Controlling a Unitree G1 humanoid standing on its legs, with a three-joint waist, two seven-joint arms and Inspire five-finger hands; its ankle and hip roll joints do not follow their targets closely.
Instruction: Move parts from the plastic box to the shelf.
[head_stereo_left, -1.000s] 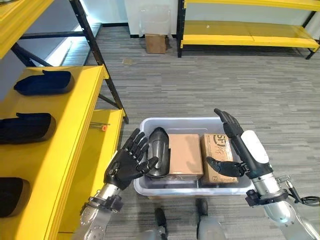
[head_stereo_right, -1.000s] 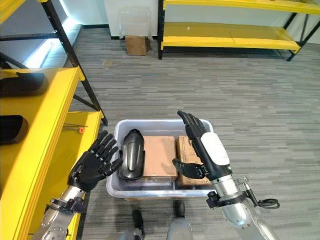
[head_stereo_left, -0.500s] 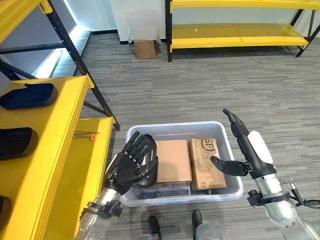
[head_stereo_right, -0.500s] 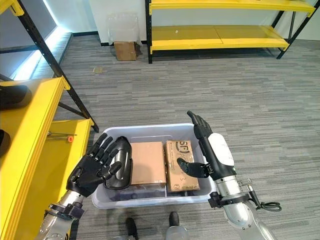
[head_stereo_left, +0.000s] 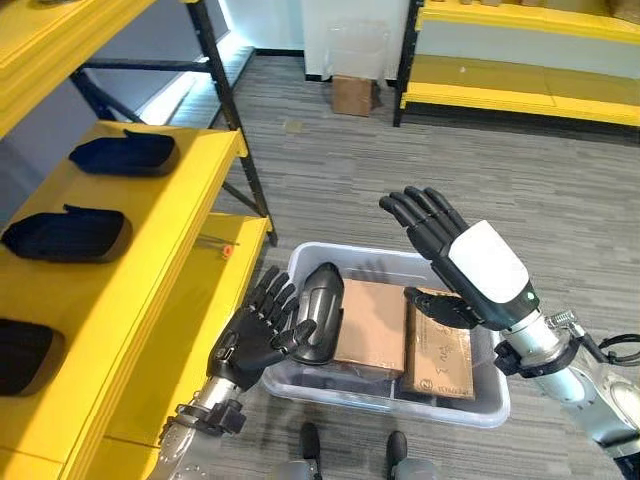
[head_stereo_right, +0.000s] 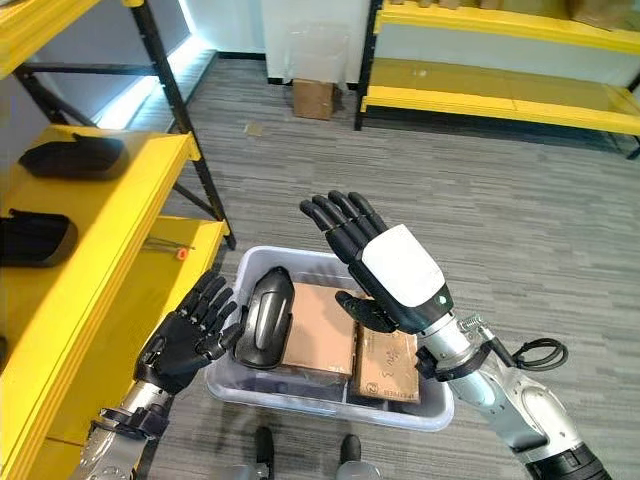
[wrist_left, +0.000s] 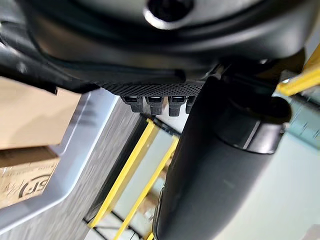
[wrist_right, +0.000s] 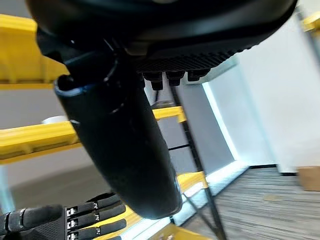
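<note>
Right robot hand lifted clear; black part still in the box.
Left robot hand (head_stereo_left: 258, 335), fingers straight and spread, hovers beside the black part (head_stereo_left: 319, 312), which leans at the plastic box's (head_stereo_left: 400, 396) left end — no grasp yet. Right robot hand (head_stereo_left: 470, 272) has risen above the two cardboard boxes (head_stereo_left: 372, 325), fingers apart, empty. Yellow shelf (head_stereo_left: 170, 262) sits just left, already holding three black parts (head_stereo_left: 68, 234); its edge and black upright (head_stereo_left: 231, 102) flank the transfer path.

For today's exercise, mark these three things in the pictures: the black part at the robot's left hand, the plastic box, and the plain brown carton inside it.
black part (head_stereo_left: 320, 310), left eye view, middle of its curved shell.
plastic box (head_stereo_left: 400, 400), left eye view, near front wall.
plain brown carton (head_stereo_left: 372, 325), left eye view, centre of its top face.
</note>
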